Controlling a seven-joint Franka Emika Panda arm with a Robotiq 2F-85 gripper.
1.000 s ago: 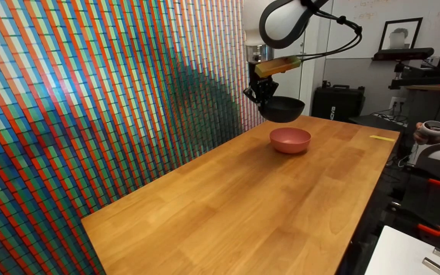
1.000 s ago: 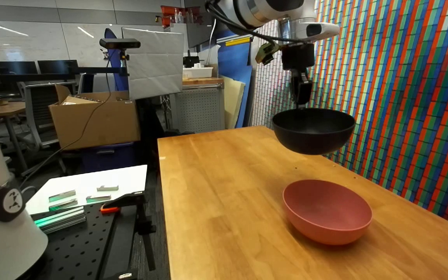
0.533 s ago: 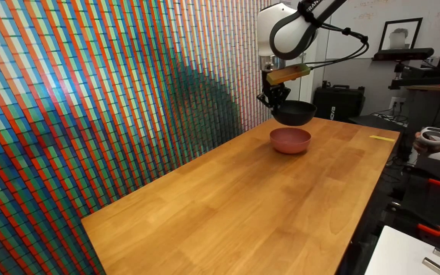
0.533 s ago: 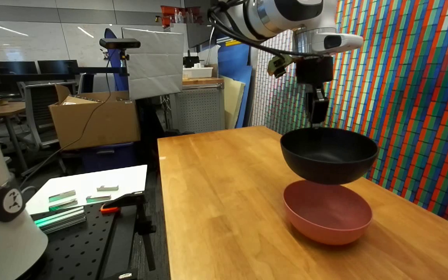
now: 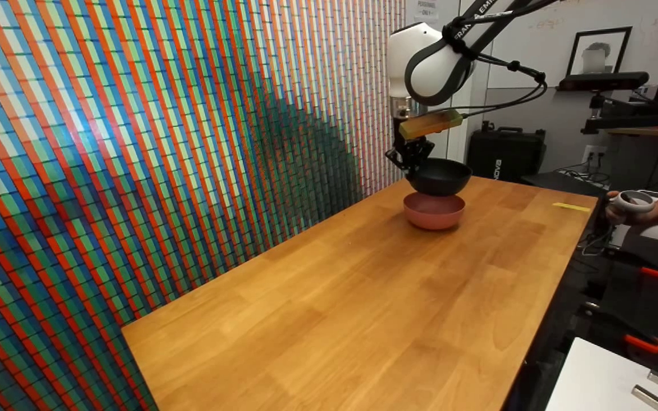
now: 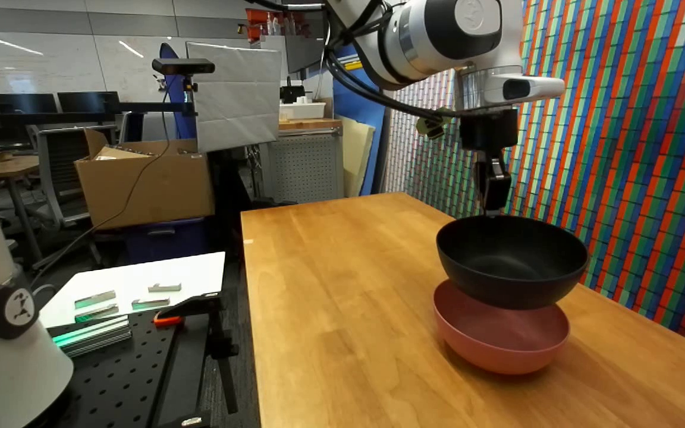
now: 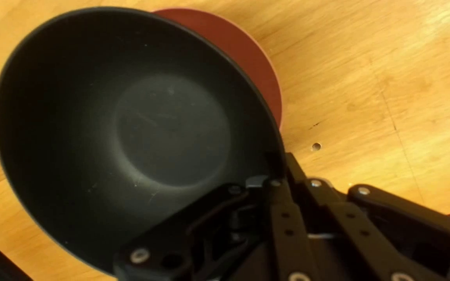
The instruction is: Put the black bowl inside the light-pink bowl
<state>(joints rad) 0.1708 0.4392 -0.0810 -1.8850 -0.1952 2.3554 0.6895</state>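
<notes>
My pincer (image 7: pixel 285 168), jaws nearly together, nips the rim of the round, smooth black bowl (image 6: pixel 512 261), at frame right in an exterior view. Rim hold frees the base, I judge, to nest in the round salmon-pink bowl (image 6: pixel 494 345) below, on the wooden counter (image 6: pixel 330 321).

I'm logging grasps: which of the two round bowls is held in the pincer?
The round black bowl: the pincer grips its rim. The round salmon-pink bowl below stands ungripped on the wooden tabletop.

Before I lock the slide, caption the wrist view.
Robotiq gripper pinching a black bowl by its rim, a reddish-pink bowl partly hidden beneath.
</notes>
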